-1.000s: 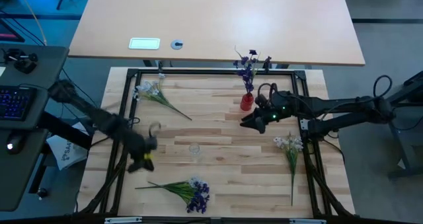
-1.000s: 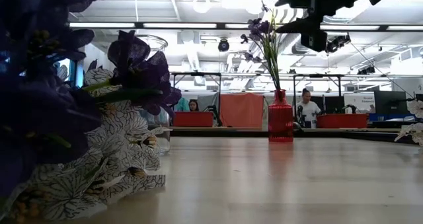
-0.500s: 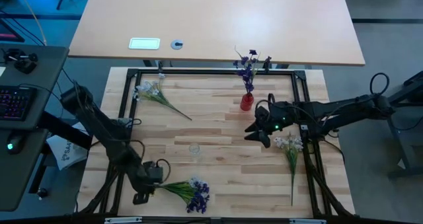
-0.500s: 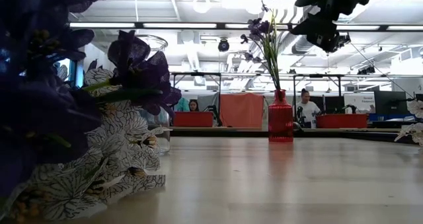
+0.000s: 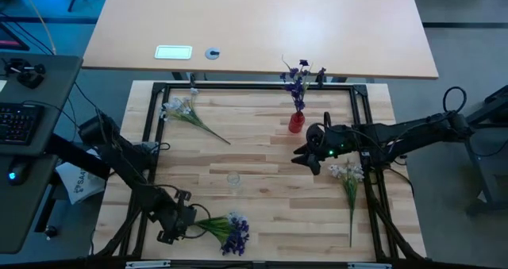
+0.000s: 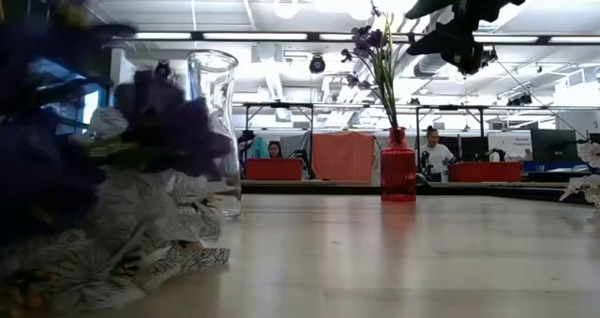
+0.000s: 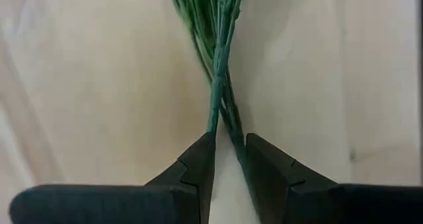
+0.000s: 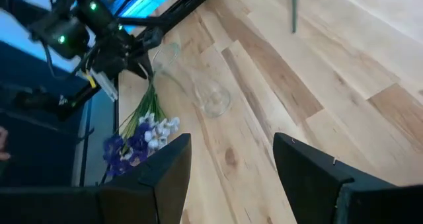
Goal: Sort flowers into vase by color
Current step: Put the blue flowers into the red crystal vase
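Note:
A mixed bunch of purple-blue and white flowers lies on its side near the table's near edge, blurred at the left of the low view. My left gripper is at its stem end, part open around the stems. My right gripper hovers open over the table's right half, beside a white sprig that lies flat. Another white sprig lies at the far left. A red vase stands upright with purple flowers in it. A clear glass vase stands mid-table. My left gripper has the bunch's green stems near their bare end, between its two parted fingers, not yet pinched. The fingers come from the table's left and point down at the stems. The blossom end rests on the table.
A black frame borders the wooden work surface. The clear vase stands between the two arms, with bare wood around it. Behind the table is a larger desk; people sit far off in the room.
My left gripper has swung from the table's left side toward the near edge and come down at the bunch's stem end. The bunch has shifted and blurs in the low view, uncovering the clear vase. My right gripper has moved slightly toward the near edge, closer to the white sprig.

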### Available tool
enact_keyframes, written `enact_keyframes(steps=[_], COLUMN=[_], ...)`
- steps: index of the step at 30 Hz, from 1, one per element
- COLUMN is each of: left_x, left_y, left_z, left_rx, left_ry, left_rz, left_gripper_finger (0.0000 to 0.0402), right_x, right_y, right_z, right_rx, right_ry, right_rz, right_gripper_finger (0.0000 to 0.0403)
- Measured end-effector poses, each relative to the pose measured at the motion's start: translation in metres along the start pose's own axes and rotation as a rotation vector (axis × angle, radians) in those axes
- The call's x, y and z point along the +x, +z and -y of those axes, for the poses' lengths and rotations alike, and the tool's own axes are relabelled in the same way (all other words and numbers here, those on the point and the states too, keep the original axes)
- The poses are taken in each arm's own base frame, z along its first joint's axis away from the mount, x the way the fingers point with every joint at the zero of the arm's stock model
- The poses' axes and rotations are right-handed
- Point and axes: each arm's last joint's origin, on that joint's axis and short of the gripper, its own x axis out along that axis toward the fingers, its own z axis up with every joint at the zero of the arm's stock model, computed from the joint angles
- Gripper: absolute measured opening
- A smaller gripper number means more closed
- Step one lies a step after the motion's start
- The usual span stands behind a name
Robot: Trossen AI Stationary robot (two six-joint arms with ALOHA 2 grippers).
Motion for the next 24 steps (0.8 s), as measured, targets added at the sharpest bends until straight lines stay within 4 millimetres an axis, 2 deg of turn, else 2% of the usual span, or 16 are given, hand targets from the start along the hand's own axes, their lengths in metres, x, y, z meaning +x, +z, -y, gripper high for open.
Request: enact_keyframes(steps=[11,15,19,24], left_x=[-0.032,-0.029,-0.021,-0.013], left_y=[-0.004,-0.006,-0.011,-0.009], left_z=[-0.003,-0.006,-0.005,-0.003], left_rx=[0.033,0.024,0.081,0.094], left_ry=[0.03,0.042,0.029,0.053], left_rz=[0.139,0.137,0.057,0.07], left_gripper_finger=[0.0076,0.0076,0.0076,0.0076], right_x=[0.0,0.0,0.0,0.0], right_y=[0.001,0.001,0.001,0.001], right_z=[0.001,0.001,0.001,0.001], right_rx=[0.0,0.0,-0.004,-0.008], right_ry=[-0.04,-0.043,-0.043,-0.046], right_rz=[0.033,0.036,0.036,0.037], right_gripper_finger=[0.0209,0.0209,0.0209,0.0209])
